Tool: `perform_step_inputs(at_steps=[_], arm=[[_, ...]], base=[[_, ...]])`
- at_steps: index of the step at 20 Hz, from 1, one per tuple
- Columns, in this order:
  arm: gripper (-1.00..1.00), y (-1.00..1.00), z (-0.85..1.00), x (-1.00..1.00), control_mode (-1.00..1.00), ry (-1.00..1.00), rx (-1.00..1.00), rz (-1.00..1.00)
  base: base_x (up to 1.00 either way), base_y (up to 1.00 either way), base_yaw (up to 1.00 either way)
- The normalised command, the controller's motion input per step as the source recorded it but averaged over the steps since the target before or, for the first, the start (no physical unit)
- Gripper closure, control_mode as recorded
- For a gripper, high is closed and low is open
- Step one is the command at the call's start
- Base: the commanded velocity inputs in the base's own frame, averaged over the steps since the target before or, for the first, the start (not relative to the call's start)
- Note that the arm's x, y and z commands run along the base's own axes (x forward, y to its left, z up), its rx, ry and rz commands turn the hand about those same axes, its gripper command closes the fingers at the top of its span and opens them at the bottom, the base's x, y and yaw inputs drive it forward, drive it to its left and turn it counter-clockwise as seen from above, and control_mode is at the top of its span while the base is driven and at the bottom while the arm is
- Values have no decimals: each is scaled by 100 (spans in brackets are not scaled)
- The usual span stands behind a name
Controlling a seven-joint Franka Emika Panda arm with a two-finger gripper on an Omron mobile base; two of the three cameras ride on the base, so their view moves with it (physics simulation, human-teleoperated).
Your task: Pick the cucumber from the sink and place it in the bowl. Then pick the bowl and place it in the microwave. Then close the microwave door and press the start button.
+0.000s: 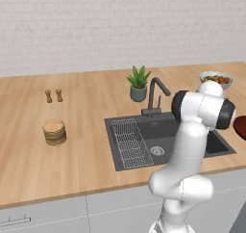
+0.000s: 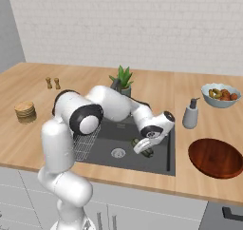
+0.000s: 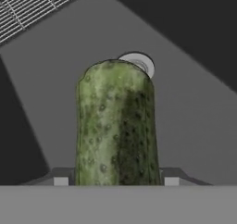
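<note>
Green cucumber (image 3: 115, 126) pinched between my jaws (image 2: 144, 147), low in sink (image 2: 156, 165). Reddish bowl (image 2: 216, 158) empty on counter (image 2: 199, 186). Bowl, microwave, door, start steps outstanding, I judge.

You see the bumpy green cucumber (image 3: 115, 126) low in the dark grey sink (image 2: 156, 160), near its drain; the reddish-brown bowl (image 2: 216, 158) sits on the table.

Arm bent down into the sink (image 2: 161, 165), fingers set on either side of the cucumber (image 3: 115, 126).
I have the arm folded forward from its base, elbow high over the sink's near left edge, forearm sloping down to the right into the basin. My gripper (image 2: 144, 149) points downward; one finger (image 3: 60, 180) sits against each flank of the cucumber, closed on it.
</note>
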Motion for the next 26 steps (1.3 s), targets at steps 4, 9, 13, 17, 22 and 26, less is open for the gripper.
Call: perform_step_inputs(at_steps=[4,9,13,17,22,26], arm=[[100,-36,100,-44,-100,-12,-19,16],[100,-46,95,-41,-100,-4,-22,14],[100,-33,70,-44,-100,-3,-25,10],[100,-10,30,-1,-100,8,-18,-31],[100,-48,80,-20,-100,-1,-13,-26],[100,-95,18,-17,-100,0,-6,-5]], base=[[0,0,0],[0,0,0],[0,0,0],[0,0,0],[0,0,0],[0,0,0]])
